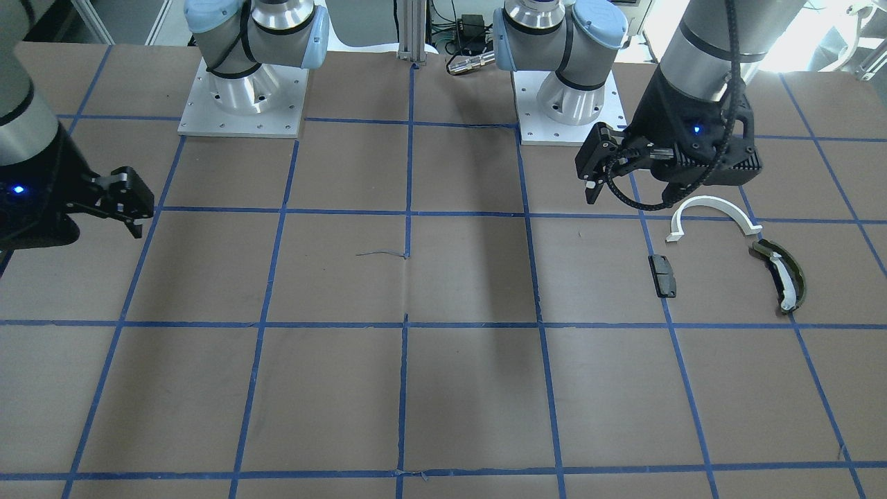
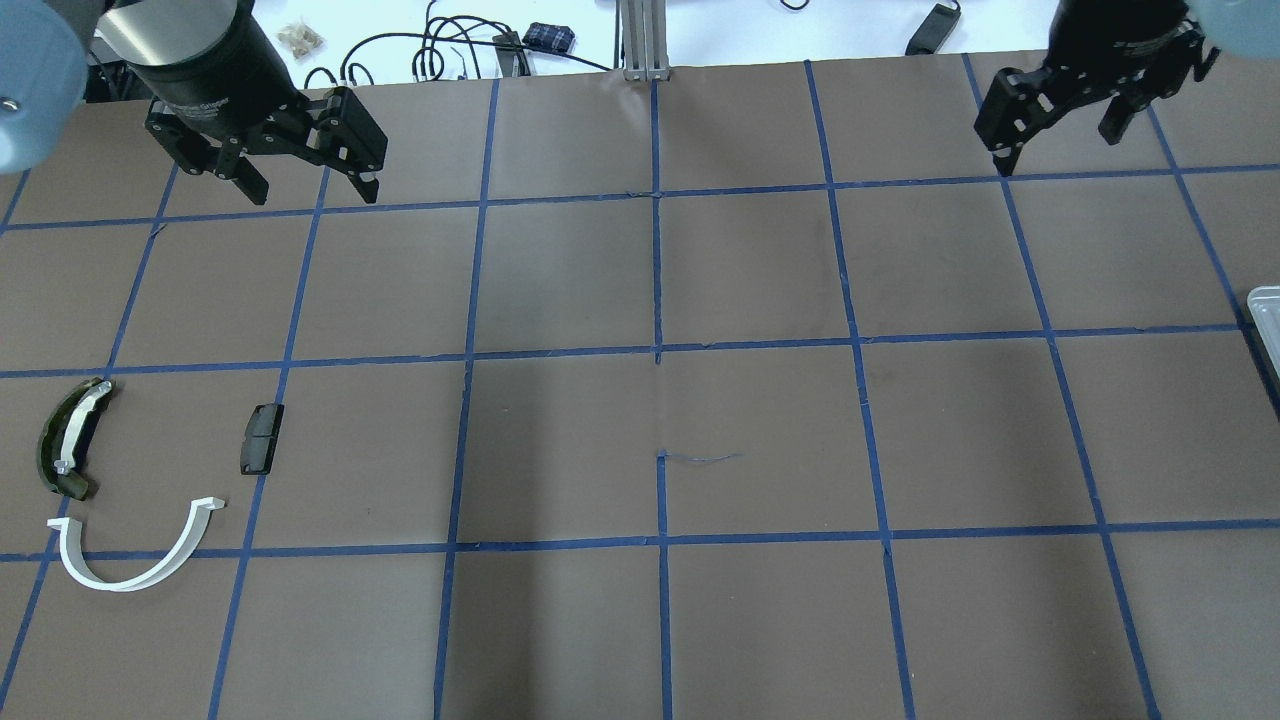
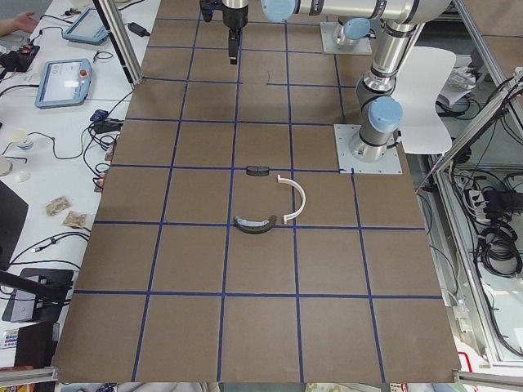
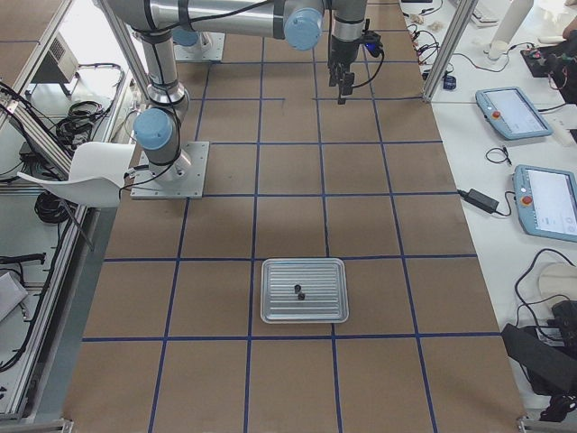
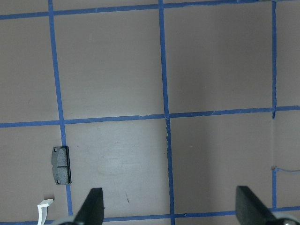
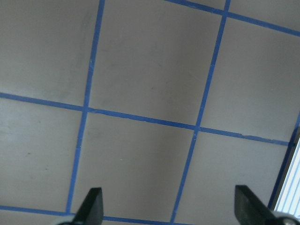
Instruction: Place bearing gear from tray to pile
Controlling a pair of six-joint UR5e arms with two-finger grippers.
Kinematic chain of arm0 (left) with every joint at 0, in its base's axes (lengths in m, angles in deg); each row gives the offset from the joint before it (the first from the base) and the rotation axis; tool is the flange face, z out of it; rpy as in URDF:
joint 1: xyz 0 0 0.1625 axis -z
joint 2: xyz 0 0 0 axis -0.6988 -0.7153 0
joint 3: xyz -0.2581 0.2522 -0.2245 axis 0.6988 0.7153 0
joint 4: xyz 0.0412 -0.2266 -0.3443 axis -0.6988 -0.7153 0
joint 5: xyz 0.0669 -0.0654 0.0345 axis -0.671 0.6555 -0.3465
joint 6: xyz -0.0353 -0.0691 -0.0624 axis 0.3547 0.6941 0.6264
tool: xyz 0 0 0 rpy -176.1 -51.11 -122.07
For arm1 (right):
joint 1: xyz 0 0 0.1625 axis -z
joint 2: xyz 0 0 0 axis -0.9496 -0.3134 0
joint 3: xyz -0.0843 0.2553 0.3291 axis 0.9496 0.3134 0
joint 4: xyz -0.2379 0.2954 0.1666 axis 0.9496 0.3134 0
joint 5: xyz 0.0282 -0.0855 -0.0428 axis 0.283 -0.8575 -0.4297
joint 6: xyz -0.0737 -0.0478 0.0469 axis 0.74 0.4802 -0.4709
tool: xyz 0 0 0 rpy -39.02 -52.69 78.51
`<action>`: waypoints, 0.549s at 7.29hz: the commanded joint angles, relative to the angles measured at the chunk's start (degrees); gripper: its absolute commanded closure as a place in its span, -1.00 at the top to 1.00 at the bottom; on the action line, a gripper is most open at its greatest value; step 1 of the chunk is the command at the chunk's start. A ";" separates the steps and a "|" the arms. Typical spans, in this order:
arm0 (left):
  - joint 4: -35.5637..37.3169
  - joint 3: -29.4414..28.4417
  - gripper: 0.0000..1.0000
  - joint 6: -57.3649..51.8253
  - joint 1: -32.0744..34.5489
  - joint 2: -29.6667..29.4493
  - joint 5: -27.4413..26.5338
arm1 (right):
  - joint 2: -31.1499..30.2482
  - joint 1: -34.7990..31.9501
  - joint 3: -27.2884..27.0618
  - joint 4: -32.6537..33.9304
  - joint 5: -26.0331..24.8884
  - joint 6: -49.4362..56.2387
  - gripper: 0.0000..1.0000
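Observation:
The tray point(image 4: 270, 311) is a pale ribbed tray holding two small dark parts point(image 4: 298, 290), the bearing gear; only a sliver of the tray point(image 2: 1265, 320) shows in the overhead view. The pile lies at the table's left end: a white half-ring point(image 2: 135, 555), an olive-green curved piece point(image 2: 65, 440) and a black block point(image 2: 262, 438). My left gripper point(image 2: 305, 185) is open and empty, raised over the table beyond the pile. My right gripper point(image 2: 1060, 135) is open and empty, raised at the far right, away from the tray.
Brown table with a blue tape grid point(image 2: 657, 345). The two arm bases point(image 1: 242, 104) point(image 1: 565, 104) stand at the robot's edge. Cables and small items point(image 2: 450, 50) lie beyond the far edge. The left wrist view shows the black block point(image 5: 61, 165) near its lower left.

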 commanded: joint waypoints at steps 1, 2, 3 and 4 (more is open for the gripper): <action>-0.04 -0.24 1.00 2.08 0.42 -0.17 -0.03 | 2.45 13.09 -0.29 -0.05 -0.01 22.28 1.00; -0.04 -0.15 1.00 3.23 0.43 -0.17 -0.03 | 4.29 18.37 -0.29 0.22 0.69 28.93 1.00; -0.04 -0.15 1.00 3.33 0.51 -0.17 -0.03 | 5.27 23.04 -0.38 0.31 2.09 33.17 1.00; 0.05 0.11 1.00 3.33 0.69 -0.17 -0.03 | 7.80 26.48 -0.29 1.88 1.67 42.61 1.00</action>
